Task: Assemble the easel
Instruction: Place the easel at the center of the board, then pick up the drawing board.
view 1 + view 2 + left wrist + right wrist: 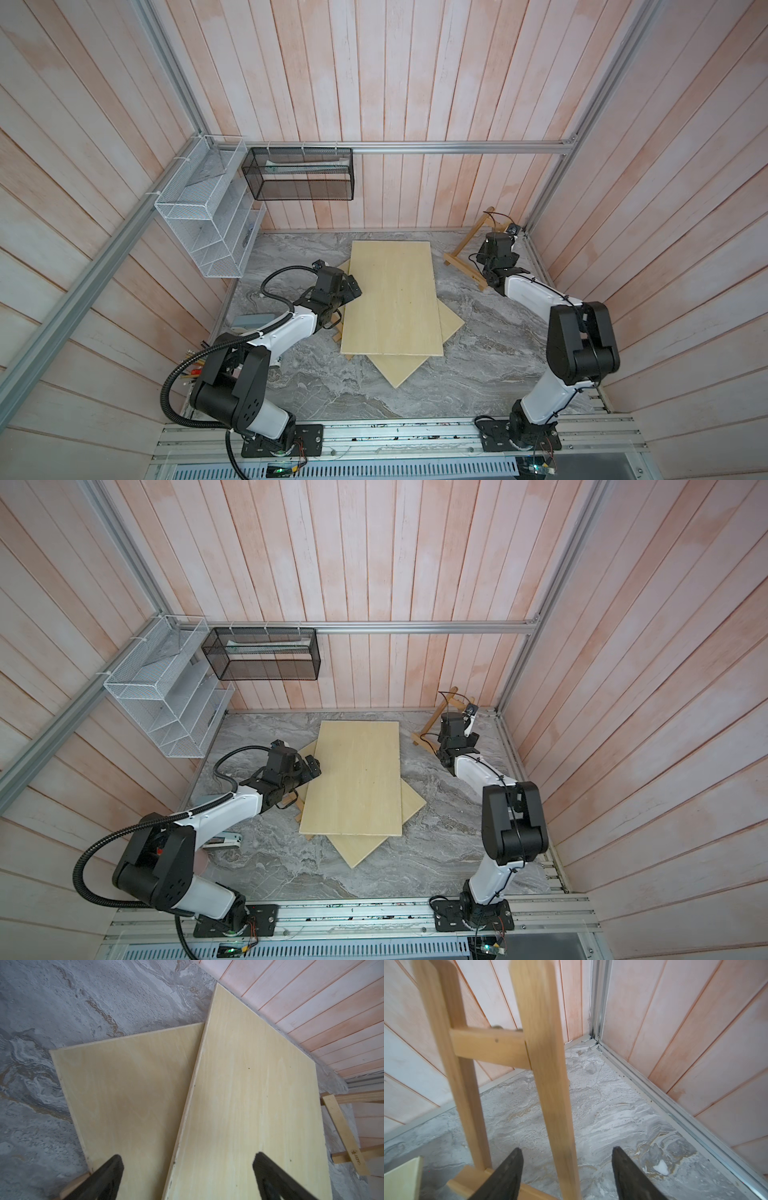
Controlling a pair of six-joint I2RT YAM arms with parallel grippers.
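Left fingers [108, 1178] wide apart over the boards [249, 1084]; right fingers [508, 1176] spread (nothing pinched) around an easel leg [550, 1105].

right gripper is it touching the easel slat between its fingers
Apart. The right wrist view shows the right gripper open around the easel slat, with bare tabletop between it and each finger.

pink plank walls [415, 83], grey marbled tabletop [478, 374], black mesh basket [299, 176]
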